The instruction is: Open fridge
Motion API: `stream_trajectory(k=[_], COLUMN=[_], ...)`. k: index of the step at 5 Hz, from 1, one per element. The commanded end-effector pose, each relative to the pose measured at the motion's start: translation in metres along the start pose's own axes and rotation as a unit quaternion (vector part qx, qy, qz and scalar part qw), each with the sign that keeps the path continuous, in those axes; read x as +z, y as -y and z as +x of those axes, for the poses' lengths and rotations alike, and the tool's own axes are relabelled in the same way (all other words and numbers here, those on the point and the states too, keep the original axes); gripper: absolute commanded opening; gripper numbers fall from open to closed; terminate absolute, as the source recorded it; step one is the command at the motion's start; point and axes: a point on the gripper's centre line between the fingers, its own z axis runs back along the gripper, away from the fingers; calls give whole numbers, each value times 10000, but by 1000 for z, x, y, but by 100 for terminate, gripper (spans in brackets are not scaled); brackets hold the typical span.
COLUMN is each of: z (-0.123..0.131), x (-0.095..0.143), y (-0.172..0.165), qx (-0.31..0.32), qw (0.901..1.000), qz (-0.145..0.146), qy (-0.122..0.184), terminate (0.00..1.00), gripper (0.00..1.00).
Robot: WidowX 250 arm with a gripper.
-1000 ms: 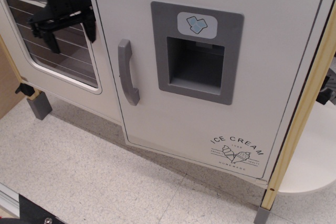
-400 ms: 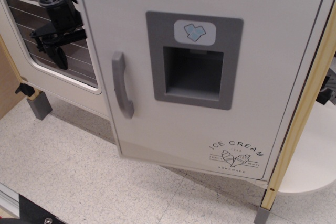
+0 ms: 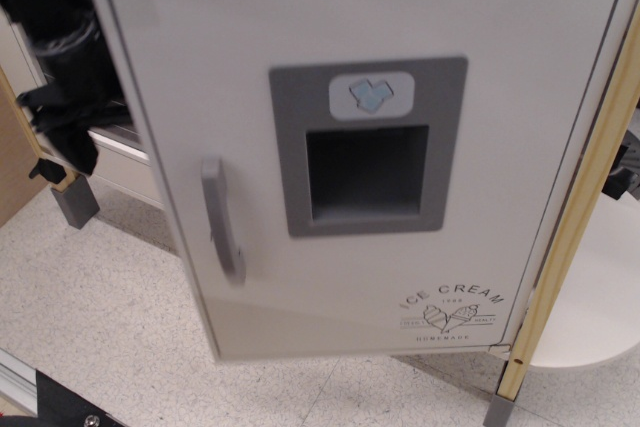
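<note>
The fridge (image 3: 300, 147) door has swung further out, its handle (image 3: 222, 219) lower and nearer (away from the wall). The claw (image 3: 60, 117) now sits behind the door's left edge, blurred.

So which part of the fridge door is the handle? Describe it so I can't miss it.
Start from the tall white fridge door that fills most of the view. The handle is the grey, vertical, curved bar near the door's left edge, left of the grey recessed dispenser panel. Unlike that panel, it is narrow, sticks out and carries no blue ice icon.
</note>
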Motion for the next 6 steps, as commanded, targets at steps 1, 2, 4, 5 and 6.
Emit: stream_trajectory(k=[1,2,4,5,6], z=[-48,-71,-85,-85,-85], x=[30,32,33,33,33], y=[21,41,66,66,66], qx=[-1468,-2022,-2461,-2461,-2461], qw=[9878,9770,9662,9662,9662], qz=[-184,-400,-530,-530,-530], qy=[481,540,561,561,561], terminate=[0,0,0,0,100], gripper=[100,100,100,100,100])
